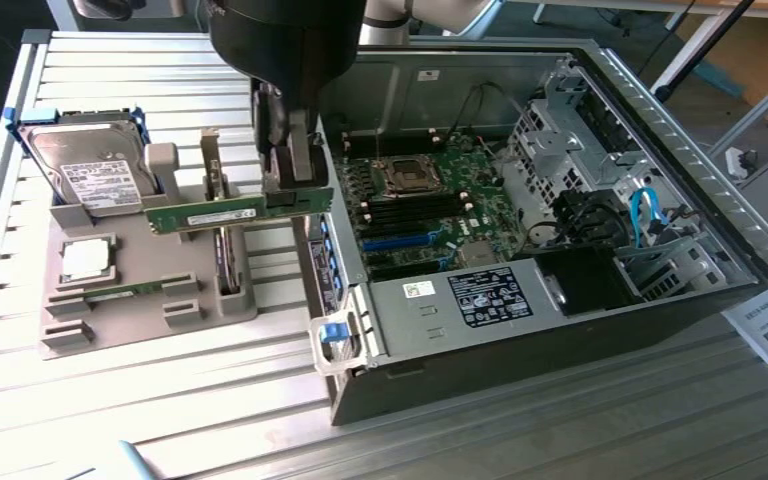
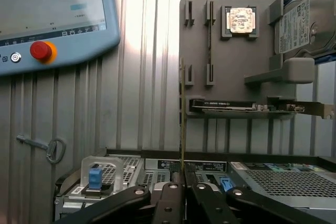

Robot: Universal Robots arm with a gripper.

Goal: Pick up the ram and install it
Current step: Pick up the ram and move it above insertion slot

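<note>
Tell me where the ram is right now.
In the exterior view the ram is clamped in the gripper over the gray parts tray, between the hard drive on the exterior view's left and the open computer case on its right.

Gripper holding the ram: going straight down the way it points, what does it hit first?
Probably the edge of the grey tray next to the computer case, with the held ram touching first; depth is unclear.

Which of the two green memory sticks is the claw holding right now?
The ram with the white label, raised above the grey tray in the shut claw. The other stick lies slotted in the tray, near the processor chip.
</note>
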